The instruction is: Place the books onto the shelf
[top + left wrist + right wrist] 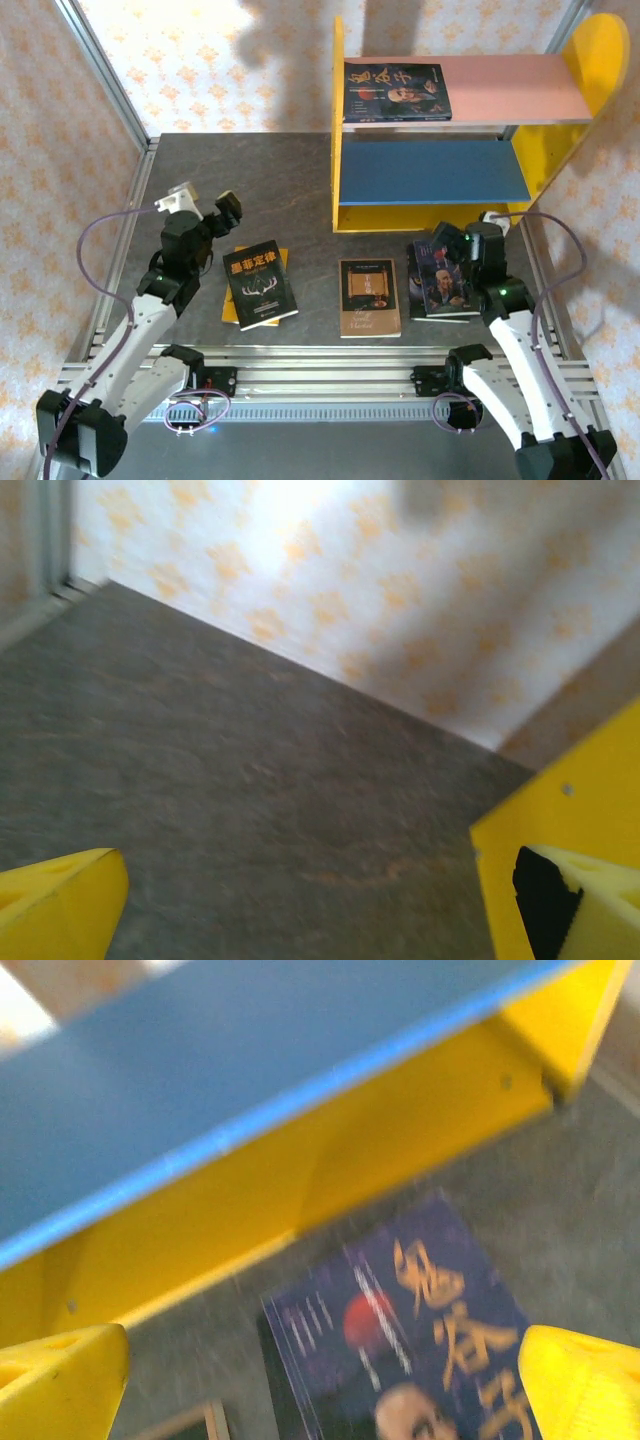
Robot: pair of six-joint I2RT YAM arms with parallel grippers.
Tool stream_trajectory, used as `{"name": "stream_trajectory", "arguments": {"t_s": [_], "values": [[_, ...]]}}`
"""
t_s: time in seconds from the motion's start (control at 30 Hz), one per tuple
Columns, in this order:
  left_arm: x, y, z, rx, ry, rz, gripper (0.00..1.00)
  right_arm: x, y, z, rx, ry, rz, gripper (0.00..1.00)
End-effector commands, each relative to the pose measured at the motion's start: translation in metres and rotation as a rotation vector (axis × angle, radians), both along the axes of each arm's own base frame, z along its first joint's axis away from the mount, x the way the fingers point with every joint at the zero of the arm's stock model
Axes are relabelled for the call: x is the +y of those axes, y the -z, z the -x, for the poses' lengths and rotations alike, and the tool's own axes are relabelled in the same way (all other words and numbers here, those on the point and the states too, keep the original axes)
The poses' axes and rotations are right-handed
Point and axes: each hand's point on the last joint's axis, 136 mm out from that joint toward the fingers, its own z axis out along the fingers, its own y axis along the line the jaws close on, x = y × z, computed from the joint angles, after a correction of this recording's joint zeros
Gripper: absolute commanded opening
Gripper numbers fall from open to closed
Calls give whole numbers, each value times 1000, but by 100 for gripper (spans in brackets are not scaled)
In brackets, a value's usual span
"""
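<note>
Black book with a yellow Chinese title (260,283) is laid flat at lower left of centre in the top view, on a plain yellow book (231,300) whose edges are seen beyond it; a brown book with a framed picture (368,296) is laid apart at lower centre; a dark blue book with gold characters (445,285) is laid at lower right, just in front of the shelf (338,120); a dark portrait book (397,92) is already laid on the pink board (510,90), above the blue board (430,170).

The left gripper (228,212) is held over the grey table (300,190), up and left of the black book; in the left wrist view its yellow fingers (60,905) are spread wide with nothing gripped; open tabletop is seen between them, bounded at right by the shelf's yellow side panel (570,810).

The right gripper (443,243) is poised over the far end of the dark blue book; in the right wrist view its fingers (60,1380) are spread wide, the cover framed between them; the cover is not touched; gold characters, a red disc and a face are shown there, blurred; a narrow strip of table is seen between the book's far edge and the shelf's yellow base.
</note>
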Motion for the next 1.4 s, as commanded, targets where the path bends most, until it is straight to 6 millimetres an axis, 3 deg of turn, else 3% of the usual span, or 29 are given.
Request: {"name": "stream_trajectory", "arguments": {"t_s": [0.0,0.23,0.43,0.67,0.93,1.07,1.37], "values": [[-38,-8,-1,60,134,15,99,15,52,34,247,-20,-53,99],[-98,3,-2,159,311,-139,99,30,92,29,383,-31,56,97],[-102,22,-4,271,335,-185,99,35,115,22,491,-27,166,96],[-146,42,-9,301,460,-68,99,27,126,12,547,20,256,94],[-176,48,-7,288,527,-71,99,46,152,10,642,-55,210,84],[-190,54,-6,297,558,-62,99,56,162,14,679,-97,167,74],[-218,63,-3,323,608,-83,99,66,169,25,688,-149,97,37]]}}
